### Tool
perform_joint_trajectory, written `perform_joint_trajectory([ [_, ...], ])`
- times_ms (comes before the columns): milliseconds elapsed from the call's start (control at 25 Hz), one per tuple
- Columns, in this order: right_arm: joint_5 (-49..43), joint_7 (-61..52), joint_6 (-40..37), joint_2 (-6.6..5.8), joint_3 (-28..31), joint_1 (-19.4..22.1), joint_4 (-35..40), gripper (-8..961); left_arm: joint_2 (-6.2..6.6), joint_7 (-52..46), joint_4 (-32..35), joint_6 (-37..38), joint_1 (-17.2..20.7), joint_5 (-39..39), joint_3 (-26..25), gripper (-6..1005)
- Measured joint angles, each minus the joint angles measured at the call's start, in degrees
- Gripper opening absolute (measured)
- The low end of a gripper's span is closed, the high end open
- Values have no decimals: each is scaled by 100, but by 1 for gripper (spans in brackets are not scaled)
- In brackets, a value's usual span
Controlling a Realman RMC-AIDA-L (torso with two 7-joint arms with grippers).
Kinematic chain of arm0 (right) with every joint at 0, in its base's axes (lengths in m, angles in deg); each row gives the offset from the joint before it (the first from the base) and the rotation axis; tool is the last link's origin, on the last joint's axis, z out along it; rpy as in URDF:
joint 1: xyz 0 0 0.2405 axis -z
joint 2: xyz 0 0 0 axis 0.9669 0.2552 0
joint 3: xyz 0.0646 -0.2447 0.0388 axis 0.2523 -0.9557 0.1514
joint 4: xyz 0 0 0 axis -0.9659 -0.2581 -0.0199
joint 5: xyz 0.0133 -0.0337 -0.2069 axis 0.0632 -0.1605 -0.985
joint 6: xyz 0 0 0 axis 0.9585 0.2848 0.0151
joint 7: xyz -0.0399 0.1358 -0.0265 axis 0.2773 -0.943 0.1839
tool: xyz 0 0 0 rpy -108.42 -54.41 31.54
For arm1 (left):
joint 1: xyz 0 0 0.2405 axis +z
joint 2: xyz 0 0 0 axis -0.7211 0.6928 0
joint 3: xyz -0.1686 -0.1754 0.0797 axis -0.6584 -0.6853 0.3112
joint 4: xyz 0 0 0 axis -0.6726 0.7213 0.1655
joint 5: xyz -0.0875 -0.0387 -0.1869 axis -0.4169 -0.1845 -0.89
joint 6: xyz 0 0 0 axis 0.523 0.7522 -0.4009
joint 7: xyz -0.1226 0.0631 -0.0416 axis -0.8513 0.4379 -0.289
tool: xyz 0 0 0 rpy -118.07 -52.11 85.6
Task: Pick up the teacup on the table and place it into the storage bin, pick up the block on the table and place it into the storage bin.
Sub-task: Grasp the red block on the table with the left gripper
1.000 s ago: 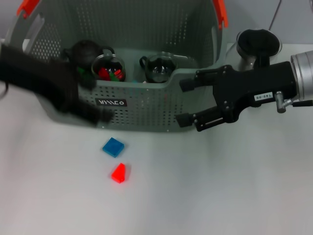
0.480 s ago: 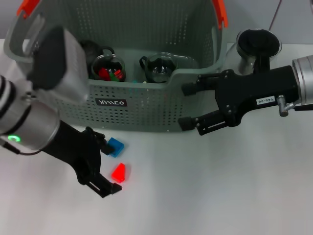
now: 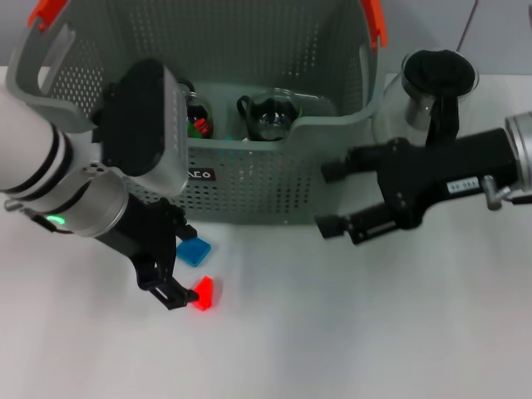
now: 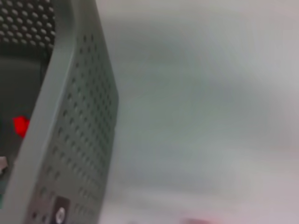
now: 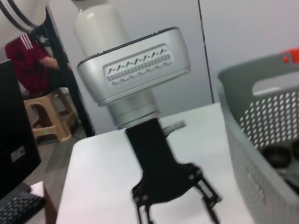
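Counts from the head view: one bin [image 3: 249, 179], two blocks on the table [image 3: 349, 332], two arms.

Blocks: one blue [image 3: 194, 250], one red [image 3: 203, 293], both on the table just in front of the bin's front wall, blue nearer the bin, red a little closer to me. They're near each other but not touching.

In the bin I count one clear glass teapot [image 3: 270, 115] near the middle, plus a glass jar [image 3: 196, 116] with red and green bits inside, mostly hidden behind my left arm. I can't tell what else is in there. One more glass jar with a black lid [image 3: 434, 79] stands on the table outside the bin, on the right side, behind the right arm.

Left gripper [image 3: 176, 262] is down at the table in front of the bin, fingers spread, one finger beside the blue block, the other with its tip just beside the red one. Nothing held.

Right gripper [image 3: 330, 198] is off the bin's front right corner, pointing left, fingers apart, holding nothing.

Writing: small black label [image 3: 199, 175] with white lettering on the bin's front wall, half covered by the left arm, so unreadable. White sticker [image 3: 460, 185] on the right gripper body, text too small to read. Bin has two orange handle clips [image 3: 375, 21], one each side.

Left wrist view shows the bin wall, a red piece inside the bin, and table. Right wrist view shows the left gripper with fingers spread.
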Motion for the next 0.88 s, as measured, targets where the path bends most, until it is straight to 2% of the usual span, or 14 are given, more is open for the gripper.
perform_joint_trajectory([
  [120,-107,-41,-89,-77,-48,7,-95,944,-9,67,123,-64,-116,85,57,914],
  [440,-221,-59,-68,-148,16,2,-89,945,-76,163,234,1,-209,264,574,909],
  [880,-199,-26,-14,-157,46,-24,-131,945,-93,200,582,-270,-429,521,1210,901],
])
